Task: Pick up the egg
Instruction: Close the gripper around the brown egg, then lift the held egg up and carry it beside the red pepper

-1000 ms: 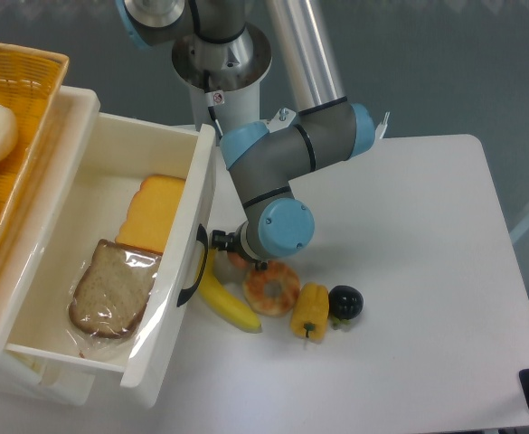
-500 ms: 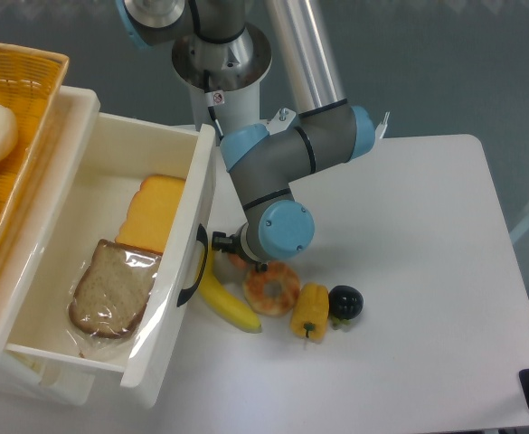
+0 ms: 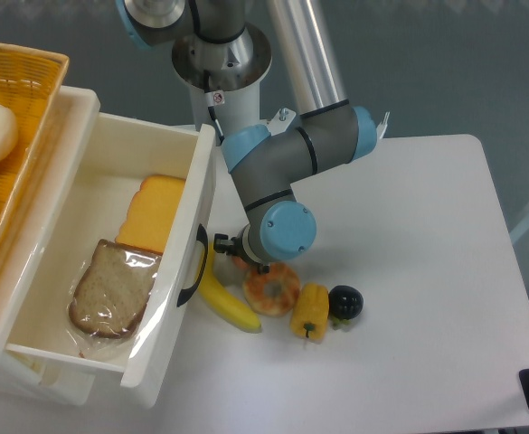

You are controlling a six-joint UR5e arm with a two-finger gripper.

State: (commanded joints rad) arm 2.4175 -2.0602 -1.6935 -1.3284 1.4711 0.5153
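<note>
Egg peeks out at the wrist's left edge, directly under the end effector, between banana and donut; finger state cannot be told.

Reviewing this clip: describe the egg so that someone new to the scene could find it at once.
Start at the white open drawer's front wall; just to its right, the arm's blue-capped wrist hangs over the table. The small pinkish-brown egg peeks out under that wrist, mostly hidden, between the yellow banana and the orange ring-shaped donut. It is much smaller than both.
</note>
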